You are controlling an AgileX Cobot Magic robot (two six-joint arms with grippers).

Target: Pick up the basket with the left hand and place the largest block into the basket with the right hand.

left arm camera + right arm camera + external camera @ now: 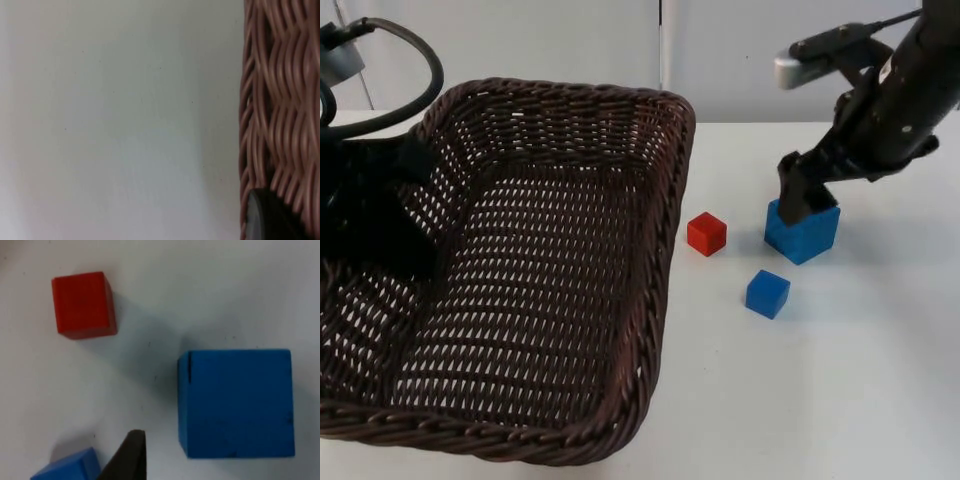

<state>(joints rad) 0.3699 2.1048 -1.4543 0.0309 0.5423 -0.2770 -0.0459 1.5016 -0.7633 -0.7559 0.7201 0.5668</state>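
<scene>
The large blue block [803,230] sits on the white tabletop [860,380] to the right of the basket, with the right gripper [798,196] down at its top left edge, one black finger in front of the block's upper face; the jaws are spread, not pinching the block. In the right wrist view the large blue block [235,402] stands apart from the red block [82,302], a black fingertip [127,457] beside its near corner. The red block [706,233] lies just left of it and the small blue block [767,293] just below, both near but apart from it (bare white surface lies between all three). The dark woven basket [660,290] fills the left of the top view, its right rim close to the red block. The left gripper [380,215] is at the basket's left wall, its jaws hidden; the left wrist view shows the basket's weave [280,100] beside a black fingertip [270,215]. Open tabletop stretches to the right and front of the blocks, and the grey partition wall [740,50] closes the far edge.
</scene>
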